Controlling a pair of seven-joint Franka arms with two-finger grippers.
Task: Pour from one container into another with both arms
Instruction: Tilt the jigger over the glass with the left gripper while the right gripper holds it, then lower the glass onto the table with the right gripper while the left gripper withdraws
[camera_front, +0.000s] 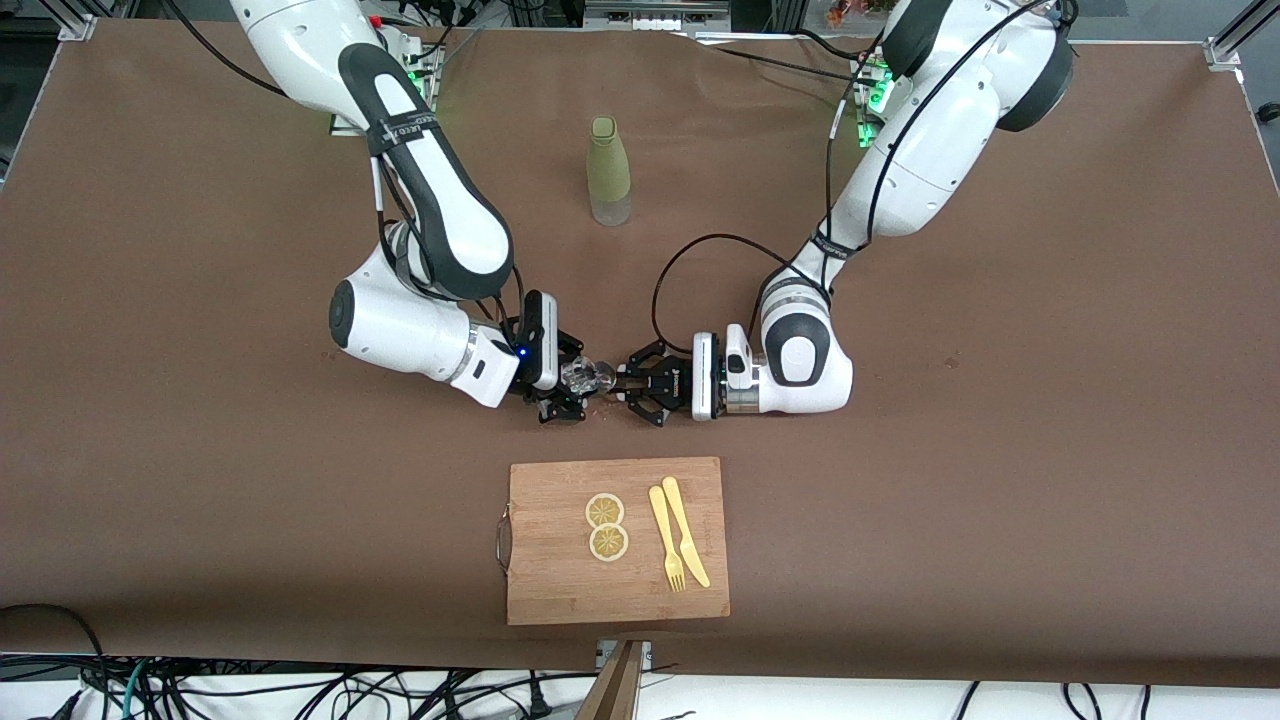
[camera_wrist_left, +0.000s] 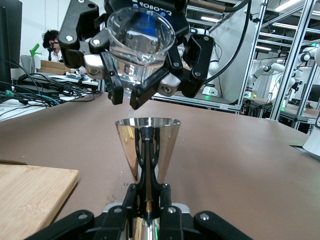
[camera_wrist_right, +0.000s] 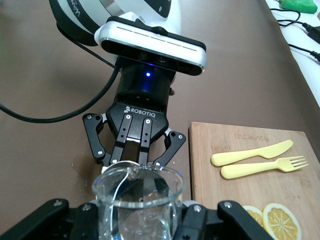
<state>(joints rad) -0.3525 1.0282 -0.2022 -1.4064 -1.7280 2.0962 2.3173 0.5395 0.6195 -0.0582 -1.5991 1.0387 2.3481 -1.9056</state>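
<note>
A clear glass beaker (camera_front: 590, 377) is held tilted, my right gripper (camera_front: 578, 386) shut on it, low over the table's middle. In the left wrist view the beaker (camera_wrist_left: 141, 47) has its spout just above the rim of a shiny steel jigger (camera_wrist_left: 147, 142). My left gripper (camera_wrist_left: 148, 200) is shut on the jigger's narrow waist and keeps it upright. In the front view the left gripper (camera_front: 625, 384) faces the right one, almost touching. The right wrist view has the beaker (camera_wrist_right: 137, 200) in my right gripper (camera_wrist_right: 137, 217), with the left gripper (camera_wrist_right: 136, 150) just past it.
A pale green bottle (camera_front: 609, 170) stands farther from the front camera, toward the robots' bases. A wooden cutting board (camera_front: 560, 590) lies nearer the camera, carrying two lemon slices (camera_front: 606, 525) and a yellow fork and knife (camera_front: 678, 540). Small drops dot the brown table (camera_front: 1000, 450) under the grippers.
</note>
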